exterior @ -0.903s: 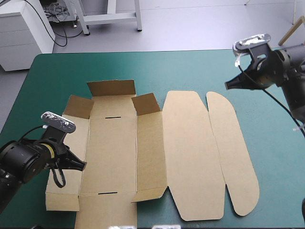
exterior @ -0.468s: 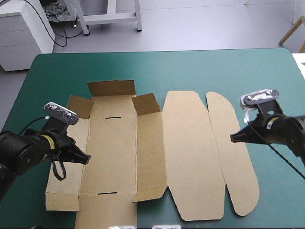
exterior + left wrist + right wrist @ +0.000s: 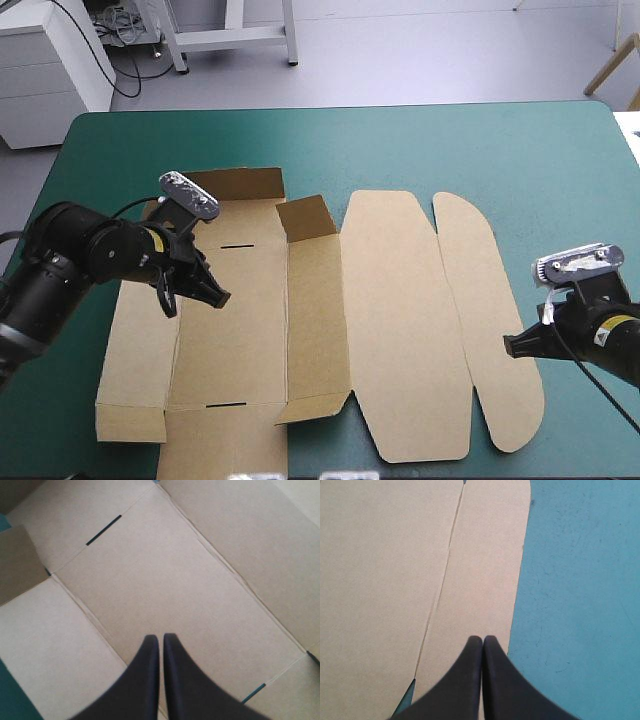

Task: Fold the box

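The brown box [image 3: 300, 320] lies as a cut sheet on the teal-green cover, mostly flat, with small flaps raised at its far left end. My left gripper [image 3: 222, 298] is shut and hovers over the sheet's left centre panel [image 3: 165, 585], its tips [image 3: 160, 639] pointing along that panel between two slots. At the sheet's right side my right gripper [image 3: 508, 346] is shut, tips [image 3: 482, 640] over the outer rounded flap [image 3: 475, 580] close to its edge. Nothing is held by either gripper.
Bare teal-green cover [image 3: 580, 200] lies right of the sheet and beyond it toward the far edge [image 3: 330, 110]. The sheet's near end reaches the table's front edge.
My left gripper has moved from the sheet's left edge up and inward over the centre panel. My right gripper came down from the far right to the rounded flap's edge.
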Controlling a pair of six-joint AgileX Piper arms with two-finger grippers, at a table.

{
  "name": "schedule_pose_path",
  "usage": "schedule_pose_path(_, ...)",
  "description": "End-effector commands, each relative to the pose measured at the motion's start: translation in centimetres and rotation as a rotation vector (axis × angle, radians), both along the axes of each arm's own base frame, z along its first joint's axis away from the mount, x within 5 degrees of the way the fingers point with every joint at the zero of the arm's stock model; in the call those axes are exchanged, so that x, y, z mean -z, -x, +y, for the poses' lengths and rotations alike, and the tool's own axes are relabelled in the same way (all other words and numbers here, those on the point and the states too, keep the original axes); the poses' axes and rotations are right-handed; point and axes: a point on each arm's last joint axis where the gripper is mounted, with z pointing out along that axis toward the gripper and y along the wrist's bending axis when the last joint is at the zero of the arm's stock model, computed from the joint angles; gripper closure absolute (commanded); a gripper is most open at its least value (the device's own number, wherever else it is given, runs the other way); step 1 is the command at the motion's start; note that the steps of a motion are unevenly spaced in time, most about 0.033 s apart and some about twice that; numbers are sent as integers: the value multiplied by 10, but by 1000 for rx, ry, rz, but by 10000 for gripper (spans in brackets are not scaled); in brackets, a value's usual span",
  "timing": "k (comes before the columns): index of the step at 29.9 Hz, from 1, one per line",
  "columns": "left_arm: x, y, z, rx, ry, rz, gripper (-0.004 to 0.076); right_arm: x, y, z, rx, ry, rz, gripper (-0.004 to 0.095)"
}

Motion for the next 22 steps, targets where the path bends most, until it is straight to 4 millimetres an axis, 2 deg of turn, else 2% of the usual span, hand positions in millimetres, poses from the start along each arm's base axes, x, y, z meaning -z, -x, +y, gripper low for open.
schedule_pose_path(1, -9, -13, 1, 6, 75, -10, 708, -10, 0, -2, 8, -3, -83, 927)
schedule_pose_path(5, -3, -30, 24, -61, 127, 50, 708, -10, 0, -2, 8, -1, -80, 927)
schedule_pose_path(11, -4, -42, 84, -205, 250, 59, 708, -11, -1, -2, 7, -3, -94, 927)
schedule_pose_path(15, -9, -41, 121, -301, 372, 39, 708, -11, -1, -2, -2, 5, -97, 927)
schedule_pose_path(22, -21, -28, 188, -575, 596, -88, 708, -11, -1, -5, 6, 46, -104, 927)
